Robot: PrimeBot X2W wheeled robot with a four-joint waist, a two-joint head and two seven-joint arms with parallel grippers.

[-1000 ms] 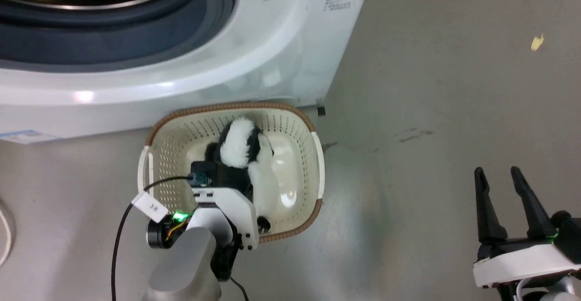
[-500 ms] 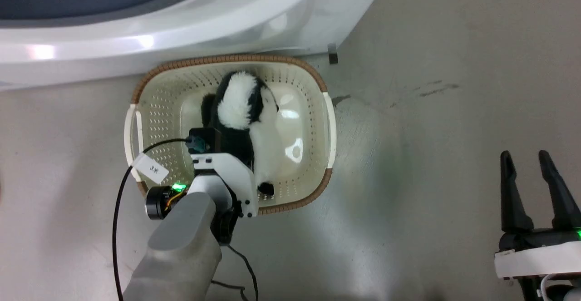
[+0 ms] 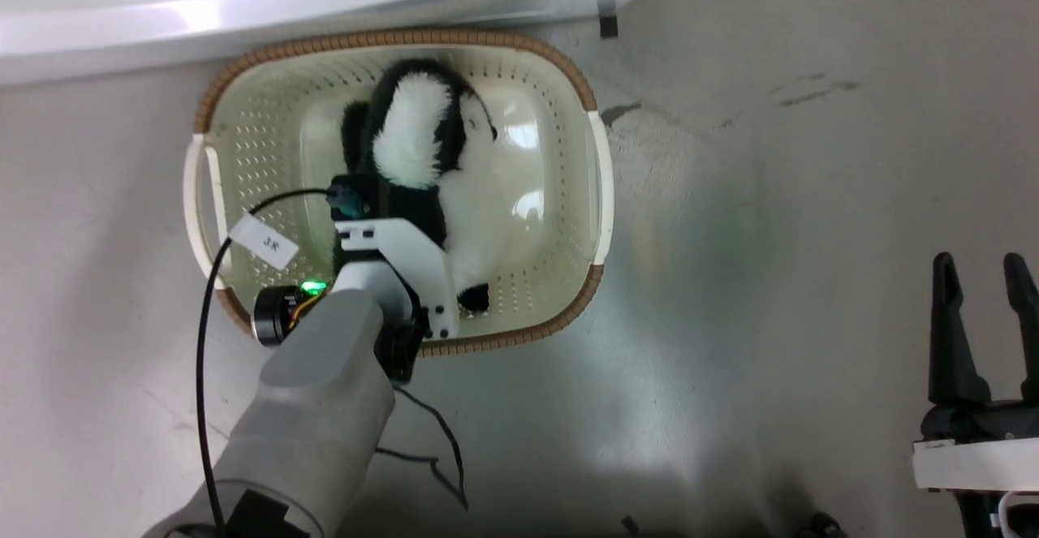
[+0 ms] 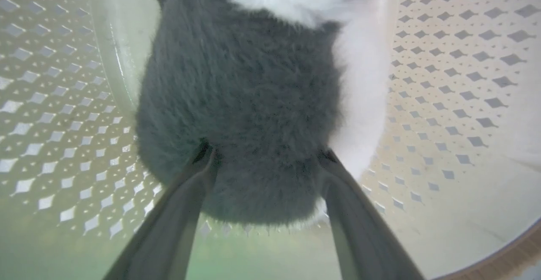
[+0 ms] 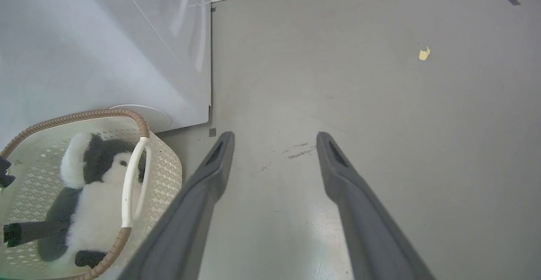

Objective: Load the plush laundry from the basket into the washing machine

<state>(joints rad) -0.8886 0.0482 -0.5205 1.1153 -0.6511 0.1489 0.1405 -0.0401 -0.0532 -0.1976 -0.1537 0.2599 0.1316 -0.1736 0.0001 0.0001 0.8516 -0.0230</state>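
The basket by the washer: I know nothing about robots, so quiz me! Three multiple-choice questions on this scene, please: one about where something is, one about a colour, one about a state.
1. Where is the plush toy?
A. On top of the washer
B. Inside the basket
C. In the washer drum

2. What colour is the basket's rim?
A. Blue
B. Red
C. Brown

3. How do the right gripper fingers stand?
A. Apart, holding nothing
B. Shut on the toy
C. Shut on the basket handle

Answers:
1 B: the toy lies within the basket's perforated walls.
2 C: a brown band rings the cream basket.
3 A: the two dark fingers stand apart, with bare floor between them.
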